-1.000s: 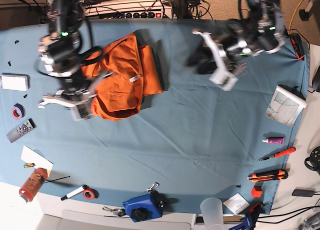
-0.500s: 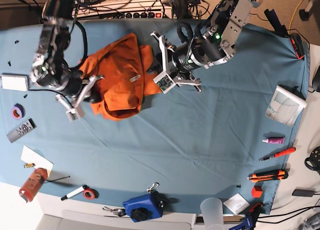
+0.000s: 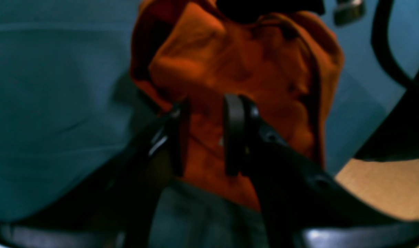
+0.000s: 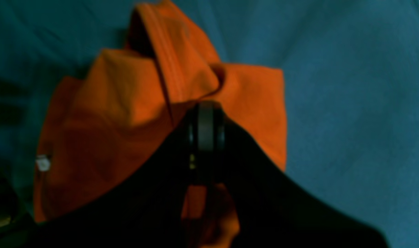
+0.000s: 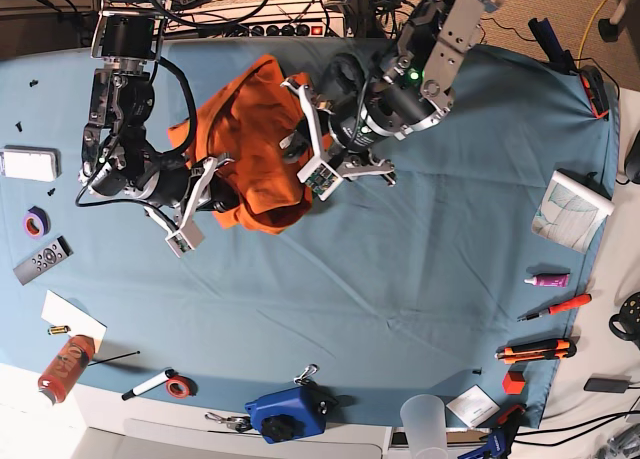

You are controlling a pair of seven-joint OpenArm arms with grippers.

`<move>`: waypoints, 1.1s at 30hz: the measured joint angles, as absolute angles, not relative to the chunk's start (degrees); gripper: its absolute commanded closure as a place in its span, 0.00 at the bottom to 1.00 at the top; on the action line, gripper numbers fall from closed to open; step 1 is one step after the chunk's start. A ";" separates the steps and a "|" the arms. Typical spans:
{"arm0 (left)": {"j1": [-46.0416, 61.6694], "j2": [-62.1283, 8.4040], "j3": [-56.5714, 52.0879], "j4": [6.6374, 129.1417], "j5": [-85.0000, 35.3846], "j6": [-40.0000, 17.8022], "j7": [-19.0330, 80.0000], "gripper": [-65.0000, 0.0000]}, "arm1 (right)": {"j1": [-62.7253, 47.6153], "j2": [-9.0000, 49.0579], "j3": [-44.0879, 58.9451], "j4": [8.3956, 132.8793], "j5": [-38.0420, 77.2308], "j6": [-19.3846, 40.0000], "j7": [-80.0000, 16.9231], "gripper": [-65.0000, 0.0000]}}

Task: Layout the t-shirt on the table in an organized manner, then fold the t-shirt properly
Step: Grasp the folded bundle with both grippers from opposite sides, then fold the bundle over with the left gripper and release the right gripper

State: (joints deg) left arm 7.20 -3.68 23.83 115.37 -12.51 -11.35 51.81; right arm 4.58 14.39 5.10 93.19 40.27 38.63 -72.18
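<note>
The orange t-shirt (image 5: 250, 144) lies bunched in a heap on the teal table (image 5: 400, 279), at the back left. My left gripper (image 5: 302, 151) sits at the heap's right edge. In the left wrist view its fingers (image 3: 235, 134) stand a little apart, with the t-shirt (image 3: 237, 62) seen beyond the empty gap. My right gripper (image 5: 212, 191) is at the heap's lower left edge. In the right wrist view the right gripper (image 4: 206, 113) has its pads pressed together, and a raised fold of the t-shirt (image 4: 126, 103) meets their tips. A small white label (image 4: 42, 162) shows at the left.
A white box (image 5: 28, 164), tape roll (image 5: 36, 221) and remote (image 5: 42, 261) line the left edge. An orange bottle (image 5: 65, 367), marker (image 5: 150, 384), blue device (image 5: 288, 411) and clear cup (image 5: 425, 419) sit along the front. A booklet (image 5: 570, 211) and hand tools (image 5: 535, 352) lie at the right.
The left arm swung in from the far right to the t-shirt's right edge, and its jaws narrowed. The right gripper shifted right and down. The t-shirt drew into a tighter heap.
</note>
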 measured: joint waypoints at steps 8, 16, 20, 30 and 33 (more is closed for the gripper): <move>13.47 -2.72 23.83 115.39 -10.57 -7.88 55.77 0.41 | 4.43 14.28 5.08 93.12 31.97 38.63 -71.57 1.00; 17.78 0.80 23.57 115.37 -7.35 8.47 54.59 0.41 | 4.45 14.31 5.08 95.39 27.00 35.53 -68.53 1.00; 18.33 2.55 23.62 115.37 -9.52 9.52 53.67 0.41 | 4.45 14.28 5.08 96.05 26.94 35.42 -68.55 1.00; 17.85 5.37 20.82 107.50 -12.10 11.92 49.95 0.41 | 4.45 14.33 5.08 96.05 26.30 35.33 -69.89 1.00; 16.69 7.05 16.80 103.83 -17.74 9.61 49.12 0.41 | 4.43 14.31 5.08 96.07 26.37 35.18 -69.87 1.00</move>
State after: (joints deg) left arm 16.69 7.05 16.80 103.83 -17.74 9.61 49.12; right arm 4.43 14.31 5.08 96.07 26.37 35.18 -69.87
